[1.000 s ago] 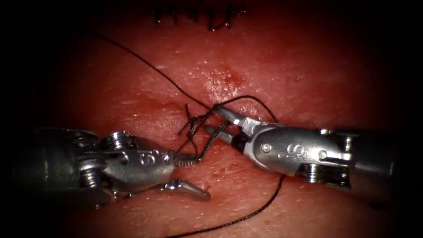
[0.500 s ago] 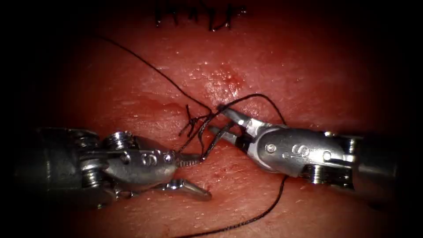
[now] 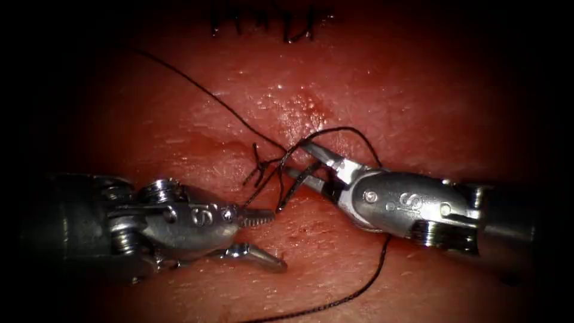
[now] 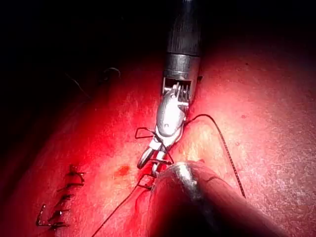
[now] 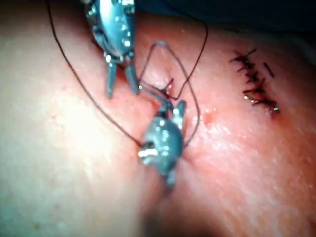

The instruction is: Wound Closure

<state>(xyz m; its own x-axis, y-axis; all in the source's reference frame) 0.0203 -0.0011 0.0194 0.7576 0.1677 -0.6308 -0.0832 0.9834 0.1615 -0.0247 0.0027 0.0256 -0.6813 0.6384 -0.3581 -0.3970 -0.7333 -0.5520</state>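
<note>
step: knot tying judged | knot point(image 3: 261, 165) on tissue point(image 3: 382, 96) | left tool point(image 3: 263, 236) spread, nothing held | right tool point(image 3: 299, 160) parted, thread point(image 3: 335, 130) looped around | needle unseen | next: thread end must be grasped

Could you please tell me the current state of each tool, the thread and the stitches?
left hand: open, holding nothing.
right hand: open, a thread strand between its jaws, unclamped.
thread: slack, tangled in loops between the two hands.
finished stitches: tied, ends sticking up.
tissue: wet and glistening.
</note>
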